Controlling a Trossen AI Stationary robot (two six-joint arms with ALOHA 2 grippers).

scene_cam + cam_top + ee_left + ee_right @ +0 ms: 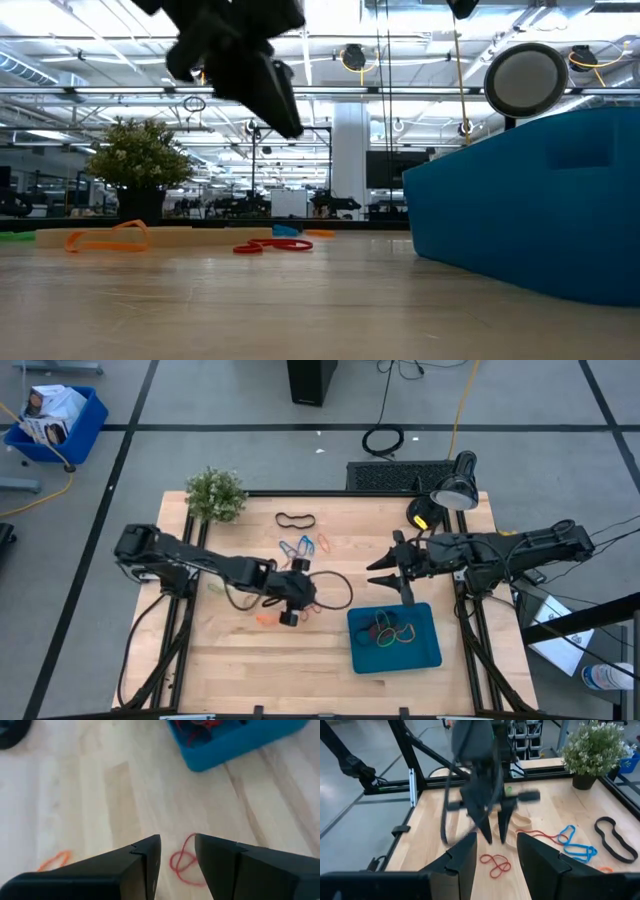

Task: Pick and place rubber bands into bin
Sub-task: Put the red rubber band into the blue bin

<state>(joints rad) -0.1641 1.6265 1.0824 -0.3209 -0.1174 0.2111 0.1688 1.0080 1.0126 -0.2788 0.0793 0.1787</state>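
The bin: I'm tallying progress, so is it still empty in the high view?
No, the bin already holds several rubber bands, red and green among them.
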